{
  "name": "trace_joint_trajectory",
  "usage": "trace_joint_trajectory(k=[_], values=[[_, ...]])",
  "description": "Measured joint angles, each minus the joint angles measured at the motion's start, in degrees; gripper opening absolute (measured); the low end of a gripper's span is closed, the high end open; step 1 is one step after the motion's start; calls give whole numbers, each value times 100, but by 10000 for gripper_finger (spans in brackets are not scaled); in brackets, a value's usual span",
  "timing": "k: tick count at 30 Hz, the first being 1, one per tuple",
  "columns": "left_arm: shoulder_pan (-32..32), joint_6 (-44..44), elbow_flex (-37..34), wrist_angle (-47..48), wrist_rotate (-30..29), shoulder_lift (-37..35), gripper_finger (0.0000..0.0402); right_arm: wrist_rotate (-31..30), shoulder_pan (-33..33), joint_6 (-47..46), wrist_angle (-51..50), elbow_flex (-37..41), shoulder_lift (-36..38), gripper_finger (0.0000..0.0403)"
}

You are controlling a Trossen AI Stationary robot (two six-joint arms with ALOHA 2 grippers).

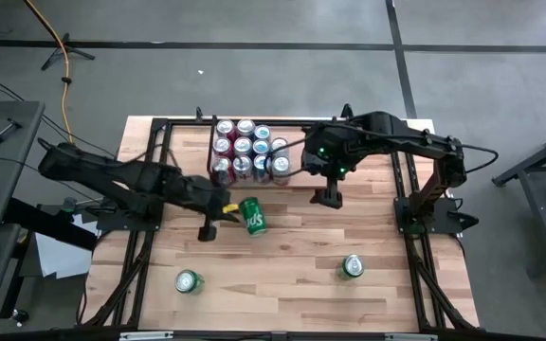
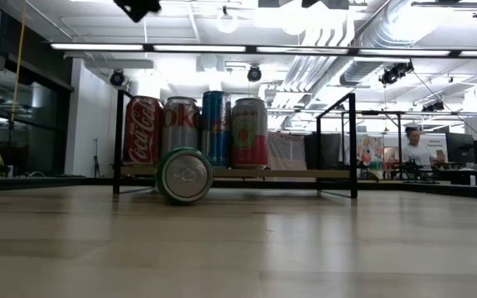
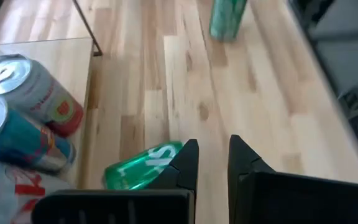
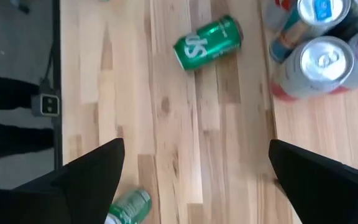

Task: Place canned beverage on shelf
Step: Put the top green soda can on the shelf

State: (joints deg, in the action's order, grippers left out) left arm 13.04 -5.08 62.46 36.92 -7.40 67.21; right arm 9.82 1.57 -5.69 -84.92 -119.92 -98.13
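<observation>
Three green cans wait off the rack: two upright near your edge of the table, one (image 1: 189, 280) left and one (image 1: 352, 266) right, and a tipped green can (image 1: 253, 216) lying on its side just short of the shelf (image 1: 301, 172). Your left gripper (image 1: 208, 230) hovers well above that tipped can with fingers pinched together and empty, apparently not touching it. Open them before reaching, then take the smooth, rolling cylinder across its width. Beyond, the right gripper (image 1: 327, 197) hovers spread wide, empty, by the rod-framed, wood-floored shelf, its left half packed with glossy aluminium cans.
</observation>
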Motion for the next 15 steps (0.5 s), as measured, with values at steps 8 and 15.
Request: trace_joint_trajectory(k=[8, 15], values=[[-375, 1778, -2, -7, -42, 778, 78, -253, -275, -135, -229, 0, 0, 385], [-736, 2688, 0, -39, 169, 1302, 188, -277, -366, -343, -329, 0, 0, 385]])
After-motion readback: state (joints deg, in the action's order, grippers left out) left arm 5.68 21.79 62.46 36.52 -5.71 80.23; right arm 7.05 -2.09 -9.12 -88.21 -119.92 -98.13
